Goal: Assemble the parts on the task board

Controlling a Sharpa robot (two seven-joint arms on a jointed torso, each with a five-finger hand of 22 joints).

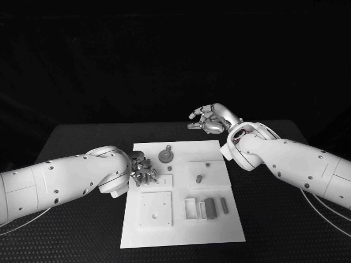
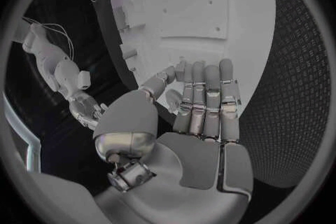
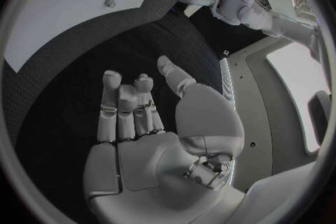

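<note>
The black surface (image 1: 80, 137) is seen under everything, and the white task board (image 1: 223, 230) is laid in its middle, with its long side running away from the robot. On the board several grey parts are found: a round gear-like part (image 1: 166, 156) near the far edge, a small peg (image 1: 198, 177) standing in a square plate near the middle, and some upright bars (image 1: 210, 208) set close together in the near right portion. A flat square plate (image 1: 156, 209) with small holes is seen at the near left portion of the board. The left robot hand (image 1: 141, 170) is held over the left edge of the board, just beside the gear-like part; in the left wrist view its fingers (image 2: 207, 98) are stretched out side by side and a small grey part is held between them and the thumb. The right robot hand (image 1: 212, 119) is raised beyond the far right corner of the board, well apart from the parts; its fingers (image 3: 126, 106) are seen slightly curved and apart, and nothing is held by it.
</note>
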